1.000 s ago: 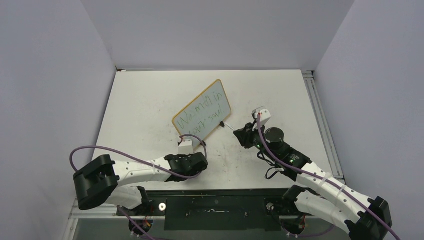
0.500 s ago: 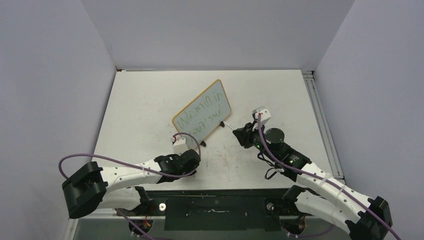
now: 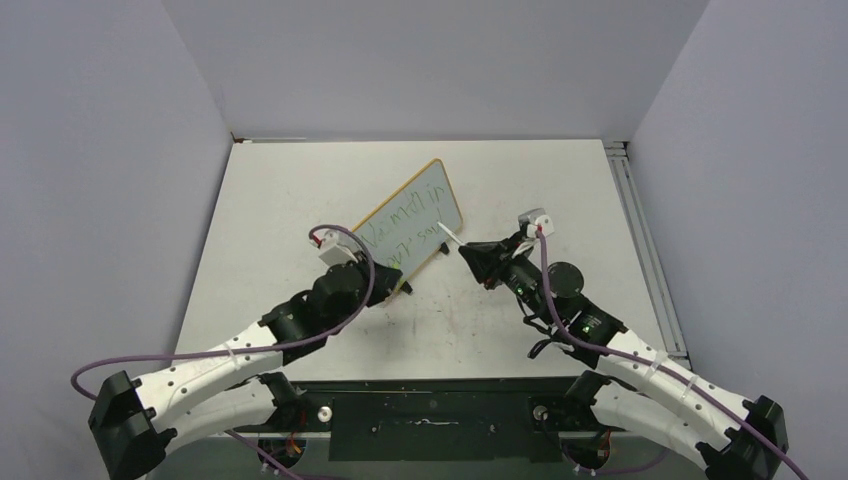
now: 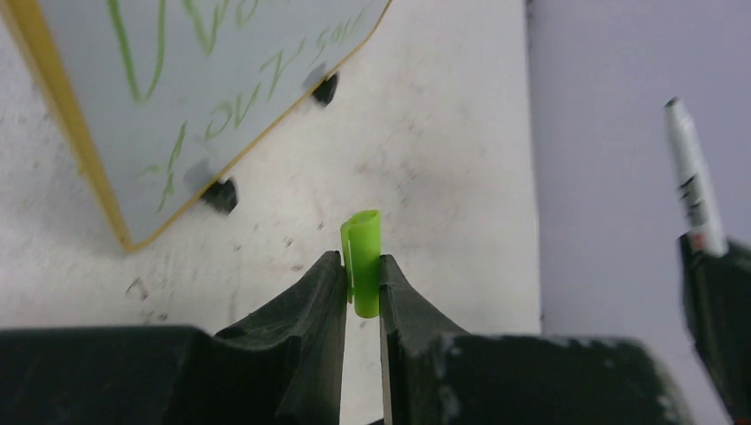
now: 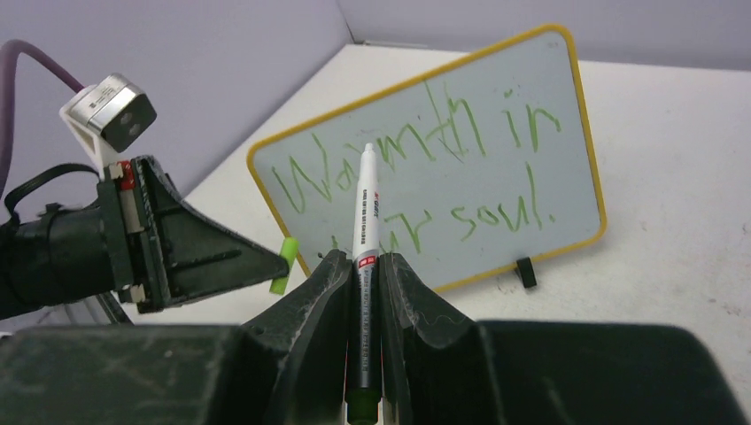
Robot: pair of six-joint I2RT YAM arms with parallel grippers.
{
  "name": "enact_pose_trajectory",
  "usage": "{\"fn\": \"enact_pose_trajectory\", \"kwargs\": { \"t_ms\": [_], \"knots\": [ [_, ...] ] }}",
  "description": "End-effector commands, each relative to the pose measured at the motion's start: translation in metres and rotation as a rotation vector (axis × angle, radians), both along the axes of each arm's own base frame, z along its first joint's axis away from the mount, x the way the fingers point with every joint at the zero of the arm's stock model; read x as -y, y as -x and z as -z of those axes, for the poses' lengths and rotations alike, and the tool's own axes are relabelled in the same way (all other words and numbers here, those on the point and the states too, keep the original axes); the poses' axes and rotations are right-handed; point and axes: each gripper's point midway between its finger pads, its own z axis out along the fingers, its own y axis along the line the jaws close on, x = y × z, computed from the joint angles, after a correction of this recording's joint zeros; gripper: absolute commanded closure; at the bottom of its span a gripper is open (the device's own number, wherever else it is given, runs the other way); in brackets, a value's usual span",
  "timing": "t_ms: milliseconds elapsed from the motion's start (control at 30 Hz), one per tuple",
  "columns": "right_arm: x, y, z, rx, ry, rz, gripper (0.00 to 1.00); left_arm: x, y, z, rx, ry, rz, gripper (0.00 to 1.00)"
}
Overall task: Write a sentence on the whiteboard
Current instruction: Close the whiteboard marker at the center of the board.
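The whiteboard stands tilted mid-table on black feet, with a yellowish frame. The sentence is in green and reads "Warmth in your soul." on two lines. My left gripper is shut on a bright green marker cap, held just in front of the board's near corner. My right gripper is shut on a white marker whose tip points at the board. In the right wrist view the left gripper and cap are just left of the marker.
The board's black feet rest on the scuffed white table. Grey walls close in the left, back and right. A metal rail runs along the table's right edge. Purple cables trail from both arms.
My left arm has stretched forward and upward, and carried the green cap up to the board's near corner. My right gripper has risen slightly, with the marker lifted and still pointing at the board.
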Motion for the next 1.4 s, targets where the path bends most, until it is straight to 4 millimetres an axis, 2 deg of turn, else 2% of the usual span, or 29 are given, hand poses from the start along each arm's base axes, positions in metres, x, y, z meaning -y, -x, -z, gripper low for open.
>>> {"fn": "enact_pose_trajectory", "kwargs": {
  "t_ms": [0,67,167,233,367,467,567,767,1133,1367],
  "knots": [
    [-0.003,0.002,-0.054,0.124,-0.177,0.014,0.95,0.012,-0.039,-0.121,0.272,0.243,0.007,1.0],
    [-0.009,0.007,-0.063,0.15,-0.203,-0.004,0.95,0.013,-0.049,-0.148,0.328,0.298,0.01,1.0],
    [-0.017,0.02,-0.073,0.178,-0.245,-0.011,0.95,0.01,-0.062,-0.177,0.39,0.393,-0.021,1.0],
    [-0.021,0.028,-0.078,0.206,-0.244,0.01,0.95,0.006,-0.067,-0.191,0.414,0.481,-0.049,1.0],
    [-0.038,0.044,-0.078,0.231,-0.192,0.011,0.95,0.0,-0.073,-0.205,0.433,0.631,-0.073,1.0],
    [-0.053,0.053,-0.073,0.235,-0.15,-0.009,0.95,-0.001,-0.073,-0.209,0.434,0.693,-0.052,1.0],
    [-0.058,0.053,-0.07,0.236,-0.147,0.006,0.95,-0.003,-0.072,-0.206,0.419,0.716,-0.046,1.0],
    [-0.052,0.048,-0.073,0.244,-0.183,0.077,0.95,-0.006,-0.066,-0.206,0.413,0.741,-0.04,1.0],
    [-0.067,0.042,-0.083,0.288,-0.152,0.084,0.95,0.0,-0.065,-0.206,0.398,0.74,-0.004,1.0],
    [-0.06,0.039,-0.086,0.294,-0.17,0.12,0.95,0.002,-0.067,-0.2,0.384,0.735,0.0,1.0]
  ]
}}
